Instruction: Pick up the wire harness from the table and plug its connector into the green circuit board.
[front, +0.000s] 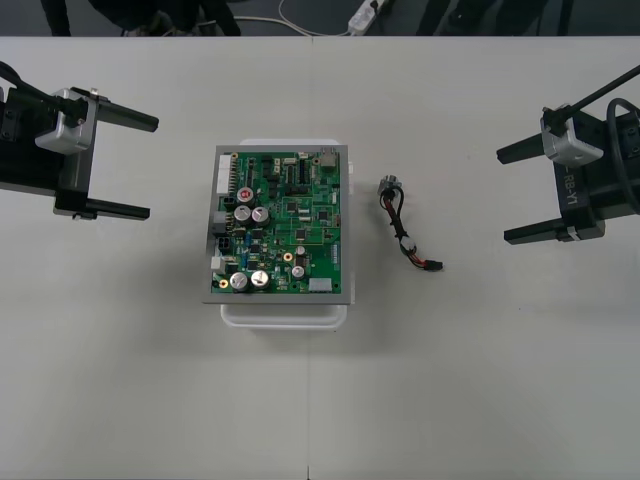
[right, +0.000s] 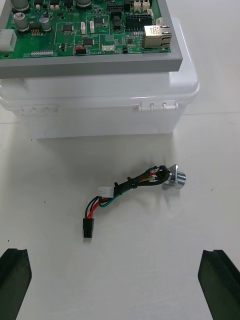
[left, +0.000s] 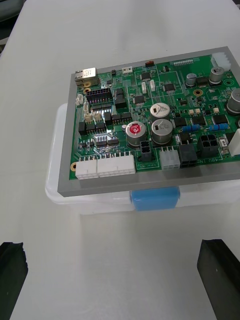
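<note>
Wire harness (front: 408, 228) lying loose on worktop (front: 470, 380), near white base (front: 285, 314) carrying green circuit board (front: 280, 225), unplugged. Black plug (right: 88, 227) at end nearer right gripper (front: 505, 196), metal socket (right: 175, 179) nearer base. Right fingers spread wide, well apart from harness. Best bet: coming down over wires just behind plug, leaving plug tip free. Open worktop around harness; base wall near. Left gripper (front: 150, 167) parked opposite side, fingers spread.

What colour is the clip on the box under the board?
The clip is blue; left wrist view.
</note>
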